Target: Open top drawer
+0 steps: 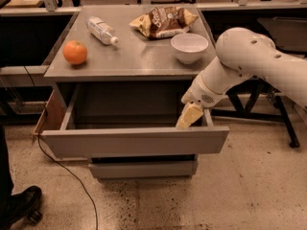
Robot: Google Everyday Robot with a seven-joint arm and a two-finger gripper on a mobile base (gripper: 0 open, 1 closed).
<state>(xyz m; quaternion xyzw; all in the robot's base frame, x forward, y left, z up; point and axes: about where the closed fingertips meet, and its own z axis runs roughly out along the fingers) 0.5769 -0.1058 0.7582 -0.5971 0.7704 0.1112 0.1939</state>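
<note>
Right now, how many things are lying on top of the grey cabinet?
4: an orange at the left, a water bottle behind it, a snack bag at the back, a white bowl at the right. The hand is lower, at the open top drawer's front edge.

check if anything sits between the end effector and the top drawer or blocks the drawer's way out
Nothing visible does. The end effector is at the upper front edge of the top drawer, near its right end. The floor ahead of the drawer is bare; the cable and a shoe lie off to the left.
</note>
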